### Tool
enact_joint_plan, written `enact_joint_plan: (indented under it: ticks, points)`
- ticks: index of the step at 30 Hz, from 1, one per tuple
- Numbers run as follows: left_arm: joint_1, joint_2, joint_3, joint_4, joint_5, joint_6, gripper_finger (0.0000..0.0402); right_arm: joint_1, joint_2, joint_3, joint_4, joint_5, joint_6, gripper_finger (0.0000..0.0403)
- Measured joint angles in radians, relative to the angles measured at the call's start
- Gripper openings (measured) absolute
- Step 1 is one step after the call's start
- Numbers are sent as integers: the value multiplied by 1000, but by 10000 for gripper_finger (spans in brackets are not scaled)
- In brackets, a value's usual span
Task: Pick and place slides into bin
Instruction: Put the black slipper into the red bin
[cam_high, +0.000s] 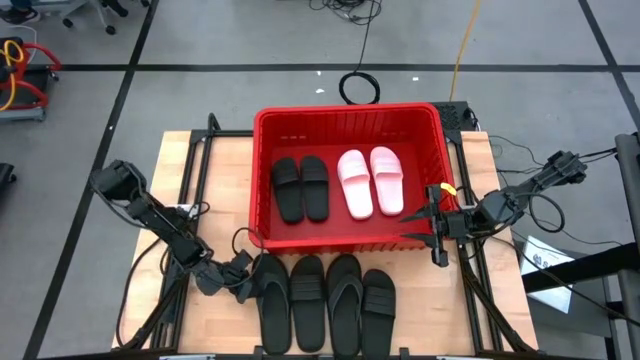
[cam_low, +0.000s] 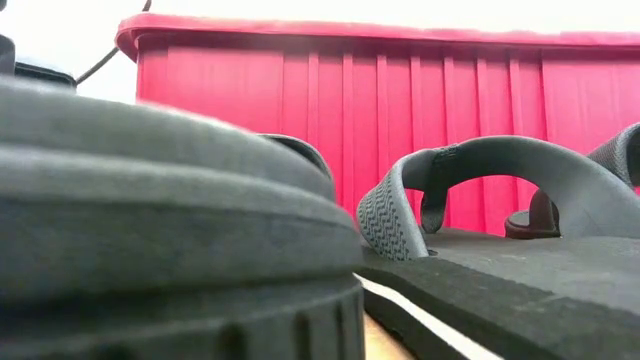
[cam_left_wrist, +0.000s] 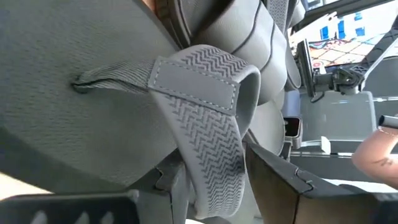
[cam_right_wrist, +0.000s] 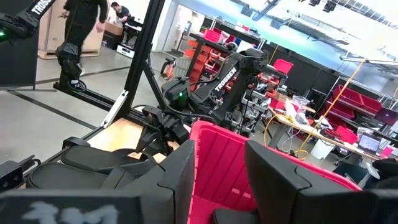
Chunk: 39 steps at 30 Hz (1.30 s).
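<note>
On the wooden table (cam_high: 190, 180), the red bin (cam_high: 262, 180) is holding four slides while four black slides (cam_high: 325, 300) are lying before it, the left gripper (cam_high: 243, 281) closing on the leftmost slide's strap (cam_left_wrist: 205, 118), the right gripper (cam_high: 436, 225) waiting open high above the bin's right side.
</note>
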Motion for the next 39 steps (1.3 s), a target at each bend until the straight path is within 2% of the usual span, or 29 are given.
enact_joint_plan:
  ticks: [4,8,10,17,22,26,35,39]
  points:
    - [0,0,0,16,4,-4,115,0,0,0,0,52,0,130]
    - [0,0,0,32,12,2,35,0,0,0,0,75,0,130]
    - [0,0,0,48,12,20,11,0,0,0,0,74,0,130]
    - [0,-4,25,128,42,35,4,0,0,0,0,74,0,130]
    - [0,-5,119,121,141,64,2,0,0,0,0,74,0,130]
    - [0,-5,225,102,170,104,2,0,0,0,0,74,0,130]
    - [-1,-5,550,-187,264,197,1,0,0,0,0,73,0,130]
    - [15,-5,700,-344,267,277,1,0,0,0,0,73,0,130]
